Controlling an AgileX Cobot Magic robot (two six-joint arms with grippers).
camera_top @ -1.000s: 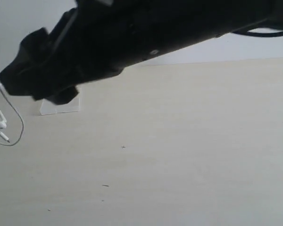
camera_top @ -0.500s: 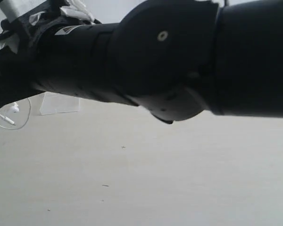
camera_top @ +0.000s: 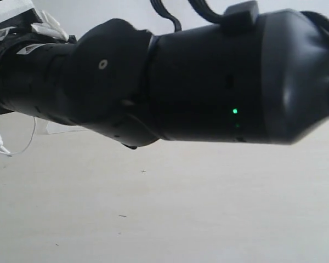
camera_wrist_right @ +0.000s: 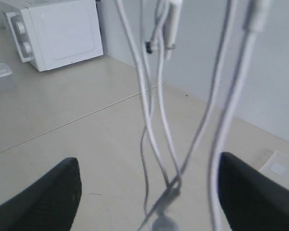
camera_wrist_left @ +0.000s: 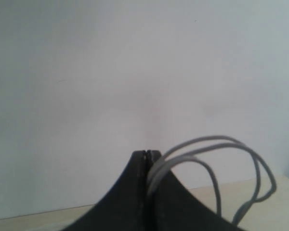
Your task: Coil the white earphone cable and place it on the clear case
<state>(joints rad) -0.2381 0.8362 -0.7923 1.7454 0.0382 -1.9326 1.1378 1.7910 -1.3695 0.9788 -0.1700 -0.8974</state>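
Left hand (camera_wrist_left: pixel 147 161) pressed shut, pinching cable (camera_wrist_left: pixel 216 144); loops spill beside it. Right hand (camera_wrist_right: pixel 149 190) spread, strands hanging upright between its fingers. Case (camera_wrist_right: pixel 278 166), probably, flat on bench (camera_top: pixel 208 208) beyond right hand.

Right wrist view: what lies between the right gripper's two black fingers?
In the right wrist view, hanging strands of the thin white earphone cable; the right gripper stands open around them.
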